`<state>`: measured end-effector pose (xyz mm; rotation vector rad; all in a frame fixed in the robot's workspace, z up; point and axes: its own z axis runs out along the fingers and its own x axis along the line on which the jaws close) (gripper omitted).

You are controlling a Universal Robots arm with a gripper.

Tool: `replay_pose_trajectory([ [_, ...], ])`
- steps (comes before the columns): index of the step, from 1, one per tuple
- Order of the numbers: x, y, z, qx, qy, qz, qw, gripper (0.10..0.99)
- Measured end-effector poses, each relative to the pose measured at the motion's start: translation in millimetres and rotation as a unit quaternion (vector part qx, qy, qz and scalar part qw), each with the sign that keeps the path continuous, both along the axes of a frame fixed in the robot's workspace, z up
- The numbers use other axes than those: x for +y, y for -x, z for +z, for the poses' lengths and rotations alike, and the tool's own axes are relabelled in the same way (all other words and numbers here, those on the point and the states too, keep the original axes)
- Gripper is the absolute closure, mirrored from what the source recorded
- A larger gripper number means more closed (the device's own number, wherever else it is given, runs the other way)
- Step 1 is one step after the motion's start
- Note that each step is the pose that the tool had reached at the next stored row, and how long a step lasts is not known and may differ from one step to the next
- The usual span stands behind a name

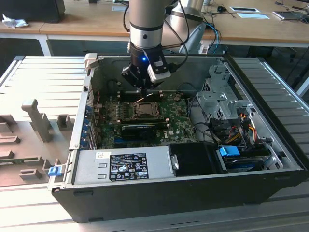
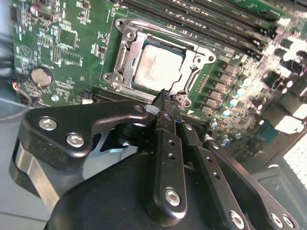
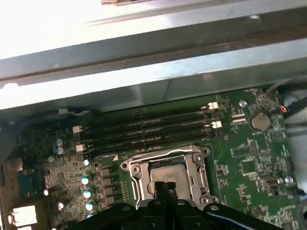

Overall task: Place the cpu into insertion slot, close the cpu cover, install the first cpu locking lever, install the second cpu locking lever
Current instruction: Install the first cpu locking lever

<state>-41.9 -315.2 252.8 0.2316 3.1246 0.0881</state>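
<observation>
The cpu (image 2: pixel 158 67) lies flat in the insertion slot (image 1: pixel 144 110) on the green board, its dull silver top showing through the cut-out. The cpu cover (image 2: pixel 199 57) is folded down over it as a silver frame. In the first wrist view the cpu (image 3: pixel 168 173) and the cover (image 3: pixel 197 175) sit just beyond my fingertips. A thin metal lever (image 3: pixel 158 156) runs along the socket side nearest the memory slots. My gripper (image 2: pixel 165 96) hangs close above the socket's edge, shut, with nothing visible between its fingers. The exterior view has the gripper (image 1: pixel 143 90) just above the socket.
Memory slots (image 3: pixel 144 129) lie beside the socket, with the grey case wall (image 3: pixel 144 57) past them. A coin battery (image 2: pixel 41 75) sits on the board. A long black card (image 1: pixel 140 129), power supply (image 1: pixel 120 164), drive cage (image 1: pixel 217 96) and cable bundle (image 1: pixel 236 128) crowd the case.
</observation>
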Motion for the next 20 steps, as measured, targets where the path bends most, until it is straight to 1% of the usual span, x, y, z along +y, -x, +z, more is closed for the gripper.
replay_pose_trajectory([
  [2, 0.0, 0.0, -1.3, -0.0005, 0.0, 0.023, 0.9997, 0.98],
  [3, 0.0, 0.0, -1.9, -0.0007, 0.0, 0.037, 0.9993, 0.98],
  [5, 0.0, 0.0, -2.3, -0.0007, 0.0001, 0.053, 0.9986, 0.98],
  [6, -0.1, 0.0, -2.4, -0.0008, 0.0001, 0.063, 0.998, 0.98],
  [8, 0.0, -0.1, -3.0, -0.0011, -0.0002, 0.071, 0.9975, 0.98],
  [11, -0.1, 0.3, -3.6, -0.0015, 0.0001, 0.073, 0.9974, 0.98],
  [12, -0.1, 0.9, -4.2, -0.0032, 0.0001, 0.073, 0.9973, 0.98],
  [13, 0.0, 0.9, -4.7, -0.0115, 0.0006, 0.078, 0.9969, 0.98],
  [14, 0.0, 0.9, -5.0, -0.015, 0.0007, 0.09, 0.9958, 0.98],
  [17, -0.1, 0.9, -5.8, -0.0157, 0.0003, 0.123, 0.9923, 0.98],
  [18, -0.1, 1.0, -6.2, -0.016, 0.0002, 0.129, 0.9915, 0.98],
  [19, -0.2, 1.2, -6.4, -0.0171, -0.0013, 0.132, 0.9911, 0.98],
  [20, -0.2, 1.2, -6.5, -0.0188, -0.0059, 0.133, 0.9909, 0.98],
])
